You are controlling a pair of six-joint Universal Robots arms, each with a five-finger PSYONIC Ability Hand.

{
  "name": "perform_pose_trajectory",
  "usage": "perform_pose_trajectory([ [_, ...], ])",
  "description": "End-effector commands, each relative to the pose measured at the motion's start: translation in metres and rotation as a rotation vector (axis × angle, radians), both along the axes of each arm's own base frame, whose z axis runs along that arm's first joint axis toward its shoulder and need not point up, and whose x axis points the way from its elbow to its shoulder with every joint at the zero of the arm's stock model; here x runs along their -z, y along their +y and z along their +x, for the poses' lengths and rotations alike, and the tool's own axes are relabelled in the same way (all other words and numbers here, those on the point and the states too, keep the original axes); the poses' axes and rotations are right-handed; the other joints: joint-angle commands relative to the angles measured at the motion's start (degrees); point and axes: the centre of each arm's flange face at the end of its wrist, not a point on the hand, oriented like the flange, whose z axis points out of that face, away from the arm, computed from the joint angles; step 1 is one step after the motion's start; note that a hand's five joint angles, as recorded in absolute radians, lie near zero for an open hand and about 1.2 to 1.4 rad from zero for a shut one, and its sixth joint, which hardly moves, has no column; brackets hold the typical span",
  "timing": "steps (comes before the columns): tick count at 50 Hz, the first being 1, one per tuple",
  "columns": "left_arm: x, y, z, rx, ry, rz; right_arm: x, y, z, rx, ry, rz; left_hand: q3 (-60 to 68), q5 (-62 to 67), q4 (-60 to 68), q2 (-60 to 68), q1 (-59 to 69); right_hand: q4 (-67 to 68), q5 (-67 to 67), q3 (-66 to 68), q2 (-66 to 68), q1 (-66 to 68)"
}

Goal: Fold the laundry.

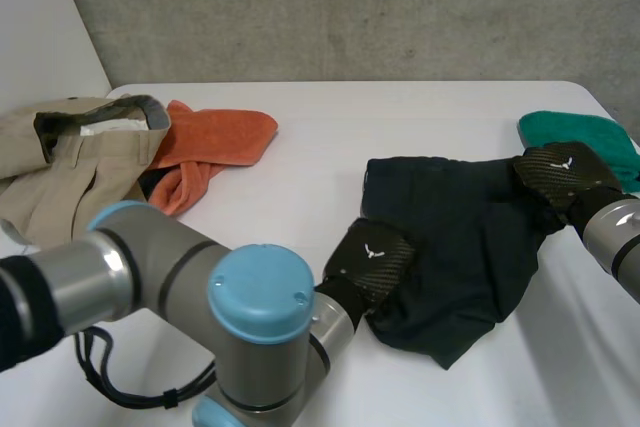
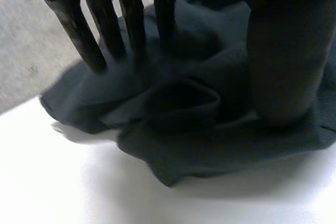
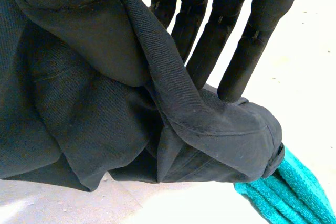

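Note:
A dark navy garment (image 1: 450, 237) lies rumpled on the white table (image 1: 400, 117), right of the middle. My left hand (image 1: 370, 259) is at its near left edge. In the left wrist view the straight fingers (image 2: 100, 30) press down into the cloth (image 2: 199, 129) and the thumb rests on it, with a raised fold between them. My right hand (image 1: 562, 175) is at the garment's far right corner. There a fold of the cloth (image 3: 79, 103) lies pinched across its straight fingers (image 3: 236, 40) and is lifted a little.
A teal towel (image 1: 590, 137) lies at the table's right edge, just beyond the right hand and beside the held corner (image 3: 283, 192). An orange towel (image 1: 215, 142) and khaki trousers (image 1: 70, 167) lie at the far left.

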Motion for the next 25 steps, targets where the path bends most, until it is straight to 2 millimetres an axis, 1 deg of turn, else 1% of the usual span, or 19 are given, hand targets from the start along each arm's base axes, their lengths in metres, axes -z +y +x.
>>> perform_pose_trajectory([
  [1, -0.005, -0.022, 0.001, -0.152, 0.024, 0.000, 0.000, 0.009, 0.007, -0.029, 0.007, 0.025, 51.01, 50.82, 50.84, 50.81, 49.09, 11.26, 12.34, 11.33, 12.32, 15.85],
  [2, -0.008, -0.028, 0.003, -0.195, 0.027, -0.017, 0.001, 0.013, 0.010, -0.041, 0.015, 0.049, 51.01, 50.82, 50.84, 50.81, 49.09, 11.26, 12.34, 11.33, 12.32, 15.85],
  [4, -0.022, -0.051, 0.011, -0.308, 0.047, -0.059, 0.002, 0.020, 0.013, -0.061, 0.032, 0.086, 51.01, 50.82, 50.84, 50.81, 49.09, 11.26, 12.34, 11.33, 12.32, 15.85],
  [6, -0.037, -0.072, 0.020, -0.389, 0.072, -0.089, 0.004, 0.037, 0.019, -0.103, 0.073, 0.159, 51.01, 50.82, 50.84, 50.81, 49.09, 11.26, 12.34, 11.33, 12.32, 15.85],
  [7, -0.049, -0.085, 0.026, -0.433, 0.096, -0.113, 0.005, 0.043, 0.022, -0.121, 0.087, 0.182, 51.01, 50.82, 50.84, 50.81, 49.09, 11.26, 12.34, 11.33, 12.32, 15.85],
  [8, -0.054, -0.091, 0.030, -0.448, 0.100, -0.122, 0.005, 0.050, 0.025, -0.140, 0.098, 0.207, 51.01, 50.82, 50.84, 50.81, 49.09, 11.26, 12.34, 11.33, 12.32, 15.85],
  [9, -0.057, -0.097, 0.033, -0.461, 0.100, -0.130, 0.005, 0.064, 0.033, -0.187, 0.103, 0.264, 51.01, 50.82, 50.84, 50.81, 49.09, 11.26, 12.34, 11.33, 12.32, 15.85],
  [10, -0.060, -0.102, 0.037, -0.475, 0.100, -0.139, 0.005, 0.064, 0.033, -0.188, 0.104, 0.265, 51.01, 50.82, 50.84, 50.81, 49.09, 11.26, 12.34, 11.33, 12.32, 15.85],
  [11, -0.061, -0.112, 0.044, -0.488, 0.083, -0.156, 0.006, 0.086, 0.046, -0.257, 0.086, 0.326, 51.01, 50.82, 50.84, 50.81, 49.09, 11.26, 12.34, 11.33, 12.32, 15.85],
  [13, -0.063, -0.121, 0.049, -0.482, 0.042, -0.192, 0.007, 0.108, 0.065, -0.320, 0.017, 0.374, 51.01, 50.82, 50.84, 50.81, 49.09, 11.26, 12.34, 11.33, 12.32, 15.85],
  [14, -0.063, -0.122, 0.050, -0.479, 0.034, -0.200, 0.007, 0.118, 0.076, -0.333, -0.060, 0.400, 51.01, 50.82, 50.84, 50.81, 49.09, 11.26, 12.34, 11.33, 12.32, 15.85],
  [17, -0.064, -0.125, 0.051, -0.461, 0.004, -0.228, 0.005, 0.129, 0.092, -0.331, -0.203, 0.413, 51.01, 50.82, 50.84, 50.81, 49.09, 11.26, 12.34, 11.33, 12.32, 15.85],
  [18, -0.064, -0.125, 0.052, -0.461, -0.004, -0.230, 0.002, 0.127, 0.095, -0.324, -0.235, 0.394, 51.01, 50.82, 50.84, 50.81, 49.09, 11.26, 12.34, 11.33, 12.32, 15.85],
  [19, -0.065, -0.125, 0.053, -0.462, -0.006, -0.231, -0.003, 0.125, 0.097, -0.324, -0.260, 0.367, 47.53, 47.34, 47.37, 47.33, 45.61, 11.26, 12.34, 11.33, 12.32, 15.85],
  [20, -0.065, -0.123, 0.053, -0.460, -0.012, -0.226, -0.015, 0.120, 0.099, -0.329, -0.294, 0.304, 40.01, 39.82, 39.84, 39.80, 38.08, 11.26, 12.34, 11.33, 12.32, 15.85],
  [21, -0.066, -0.120, 0.055, -0.459, -0.020, -0.217, -0.024, 0.116, 0.097, -0.326, -0.309, 0.262, 26.27, 26.08, 26.11, 26.07, 24.35, 11.26, 12.34, 11.33, 12.32, 15.85],
  [22, -0.063, -0.113, 0.060, -0.455, -0.053, -0.188, -0.041, 0.107, 0.089, -0.303, -0.314, 0.187, 1.99, 1.80, 1.83, 1.79, 0.07, 11.26, 12.34, 11.33, 12.32, 15.85],
  [23, -0.062, -0.107, 0.064, -0.451, -0.075, -0.167, -0.045, 0.102, 0.084, -0.287, -0.309, 0.165, -8.74, -8.93, -8.91, -8.94, -10.67, 11.26, 12.34, 11.33, 12.32, 15.85],
  [25, -0.063, -0.099, 0.069, -0.448, -0.094, -0.145, -0.050, 0.092, 0.073, -0.250, -0.278, 0.133, -16.56, -16.75, -16.73, -16.76, -18.48, 11.26, 12.34, 11.33, 12.32, 15.85],
])
